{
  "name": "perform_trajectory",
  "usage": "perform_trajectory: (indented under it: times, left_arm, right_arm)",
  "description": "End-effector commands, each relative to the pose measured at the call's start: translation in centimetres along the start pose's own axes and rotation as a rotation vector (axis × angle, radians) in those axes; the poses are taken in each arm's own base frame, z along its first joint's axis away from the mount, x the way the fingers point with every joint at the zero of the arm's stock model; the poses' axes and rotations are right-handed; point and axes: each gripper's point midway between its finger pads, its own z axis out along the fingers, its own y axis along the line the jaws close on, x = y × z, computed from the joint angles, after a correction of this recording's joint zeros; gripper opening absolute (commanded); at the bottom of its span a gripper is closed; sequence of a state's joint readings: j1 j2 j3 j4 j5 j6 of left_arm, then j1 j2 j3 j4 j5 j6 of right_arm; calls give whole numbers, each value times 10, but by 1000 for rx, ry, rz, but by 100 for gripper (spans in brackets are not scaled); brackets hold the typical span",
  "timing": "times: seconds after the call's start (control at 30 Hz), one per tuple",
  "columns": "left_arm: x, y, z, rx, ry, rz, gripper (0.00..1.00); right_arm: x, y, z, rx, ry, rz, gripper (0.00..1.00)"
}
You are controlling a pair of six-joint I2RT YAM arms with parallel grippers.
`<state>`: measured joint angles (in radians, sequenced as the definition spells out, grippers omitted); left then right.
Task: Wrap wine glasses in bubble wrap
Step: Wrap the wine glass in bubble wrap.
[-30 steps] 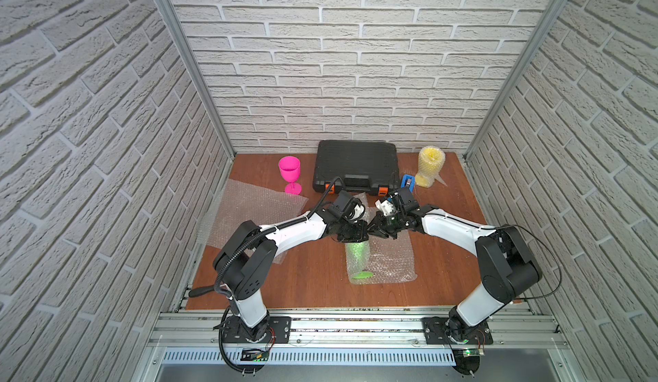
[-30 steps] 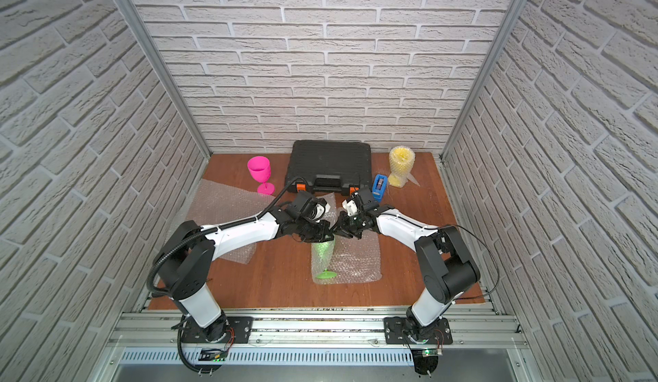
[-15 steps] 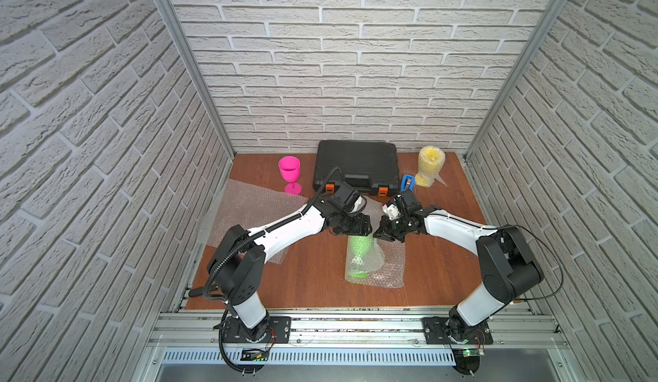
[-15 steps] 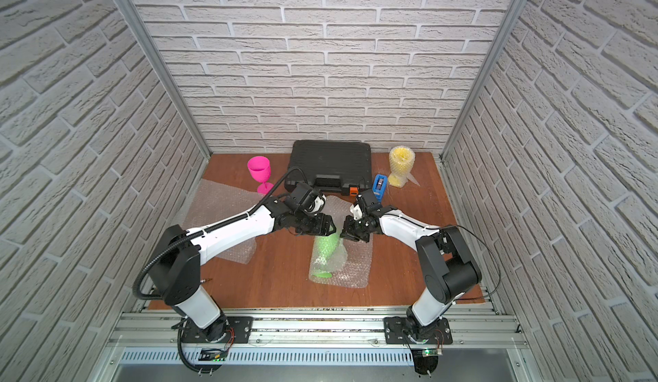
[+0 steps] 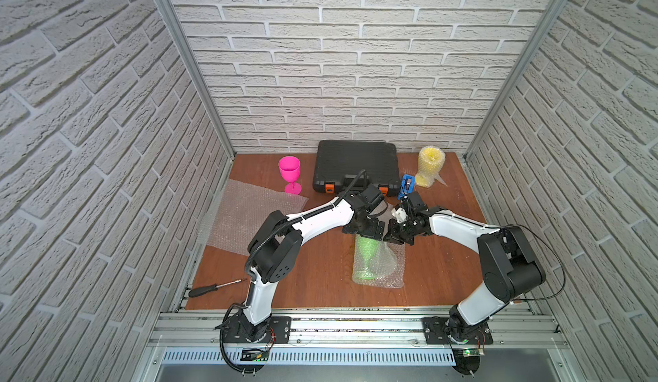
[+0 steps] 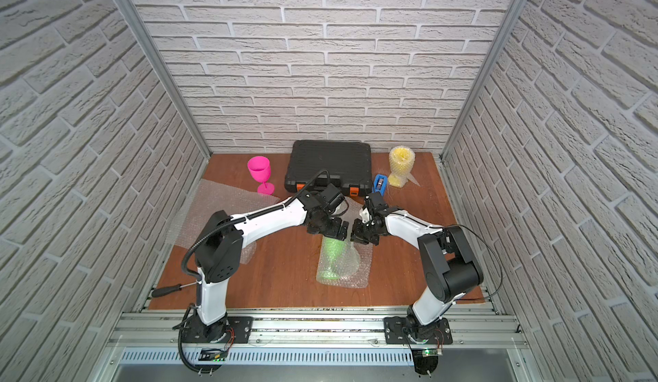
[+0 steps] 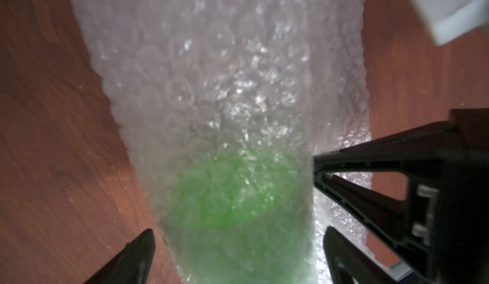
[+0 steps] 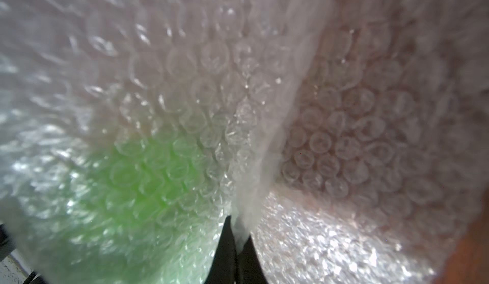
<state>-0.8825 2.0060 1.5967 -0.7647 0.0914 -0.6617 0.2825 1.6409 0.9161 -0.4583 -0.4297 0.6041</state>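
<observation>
Your right gripper (image 8: 238, 224) pinches the bubble wrap (image 8: 344, 137) edge, likely against unrolling; left gripper (image 7: 238, 231) straddles 1 green glass (image 7: 227, 200), jaws wide.

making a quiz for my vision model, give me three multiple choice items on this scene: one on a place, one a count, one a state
1. Where is the pink goblet? A beside the case B in a gripper C at the near edge
2. How many goblets are bare? A one B two C none
3. The right gripper is: A open B shut on bubble wrap C shut on nothing
Key: 1A, it stands by the case; 2A, the green goblet and yellow goblet are in wrap; 3B, the wrist view shows wrap pinched.
</observation>
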Motion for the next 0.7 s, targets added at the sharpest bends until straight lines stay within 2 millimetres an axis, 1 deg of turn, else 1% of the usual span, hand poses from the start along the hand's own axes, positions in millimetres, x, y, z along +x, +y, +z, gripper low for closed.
perform_trajectory:
  times: [0.0, 0.1, 0.2, 0.27, 0.37, 0.43, 0.5, 0.57, 0.67]
  left_arm:
    - [7, 6, 5, -48, 40, 11, 98]
    - [9, 6, 10, -37, 45, 8, 96]
    - [8, 7, 14, -11, 32, -13, 92]
    - [8, 9, 15, 21, 13, -40, 90]
    - [7, 11, 15, 106, -22, -77, 87]
    - [6, 11, 12, 164, -48, -95, 85]
    - [5, 14, 8, 219, -74, -114, 85]
    - [4, 16, 4, 277, -102, -127, 84]
    - [5, 21, -1, 357, -132, -148, 84]
  right_arm:
    - [4, -7, -2, 10, 4, -20, 3]
    - [3, -5, -2, -1, 4, -23, 3]
    - [3, -1, -5, -13, 10, -30, 8]
    - [2, 0, -10, -4, 2, -38, 16]
    - [1, -1, -22, 32, -20, -51, 30]
    - [1, -1, -32, 54, -36, -58, 36]
    - [4, 4, -39, 39, -44, -60, 37]
    - [10, 9, -42, 15, -31, -62, 37]
    - [22, 21, -39, -22, 14, -84, 36]
